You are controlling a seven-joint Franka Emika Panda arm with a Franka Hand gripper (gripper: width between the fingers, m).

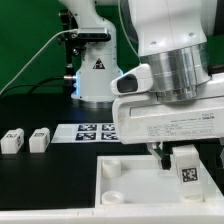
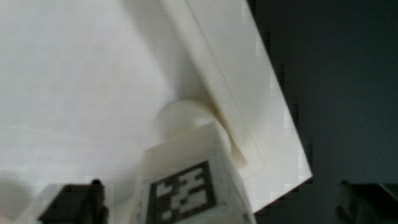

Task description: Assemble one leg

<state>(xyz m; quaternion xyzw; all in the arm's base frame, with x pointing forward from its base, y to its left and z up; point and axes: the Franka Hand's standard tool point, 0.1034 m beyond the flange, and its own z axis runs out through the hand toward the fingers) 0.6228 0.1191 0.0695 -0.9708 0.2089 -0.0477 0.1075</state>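
One leg [image 1: 186, 168], a stubby white block with a square marker tag, stands upright on the right part of the large white panel [image 1: 125, 185]. In the wrist view the leg [image 2: 183, 185] sits by a round corner socket [image 2: 185, 116] of the panel [image 2: 107, 70]; I cannot tell whether it is seated. My gripper [image 1: 176, 157] is low over the leg. In the wrist view the gripper [image 2: 217, 205] is open, its dark fingers [image 2: 71, 202] on either side of the leg with gaps to it.
Two more legs [image 1: 12, 140] [image 1: 39, 139] lie side by side on the black table at the exterior view's left. The marker board [image 1: 92, 130] lies behind the panel. The robot base [image 1: 95, 75] stands at the back.
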